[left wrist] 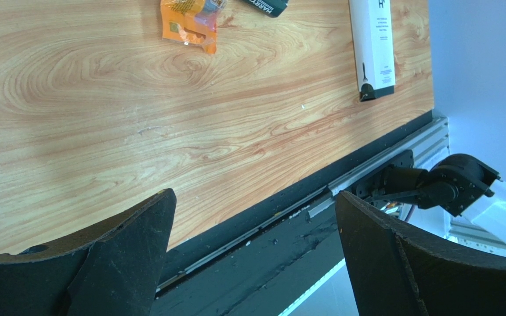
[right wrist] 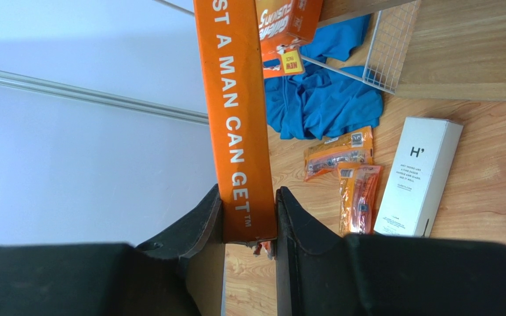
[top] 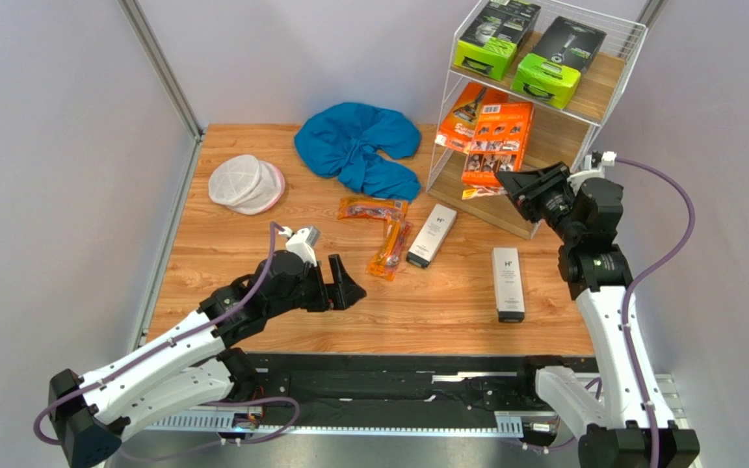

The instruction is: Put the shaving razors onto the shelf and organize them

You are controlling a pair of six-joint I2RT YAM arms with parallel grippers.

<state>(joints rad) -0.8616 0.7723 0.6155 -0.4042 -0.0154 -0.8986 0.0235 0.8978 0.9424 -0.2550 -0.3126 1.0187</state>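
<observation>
Mesh pouch (top: 245, 183): round, white, at the far left of the counter (top: 251, 263). Not a razor item; I judge it should be left alone.
Left gripper (top: 344, 283): mine, spread wide and holding nothing. It hangs low over bare wood, short of the loose packs, likely waiting while the other arm works at the rack.
Blue cloth (top: 359, 146): bunched at the back, just left of the rack. Not part of the job.
Bags of disposables (top: 374, 209): two clear orange-trimmed bags, flat on the counter, touching at one end. Not yet shelved.
Slim white box (top: 431, 235): flat on the counter, just right of the bags. Not yet shelved.
Held orange carton (top: 498, 144): leaning at the front of the middle tier, beside the other orange carton (top: 463, 115), so like packs sit together.
Second slim white box (top: 508, 283): flat, nearer my bases. Not yet shelved.
Right gripper (top: 517, 190): mine, pinching the narrow side of the held carton near its lower end. That grip lets the top go in first.
Shelf (top: 632, 39): far right. Two lime-green-and-black boxes (top: 494, 37) on the top tier; the bottom board looks bare where I can see it.
Judgement: roughly half done.
</observation>
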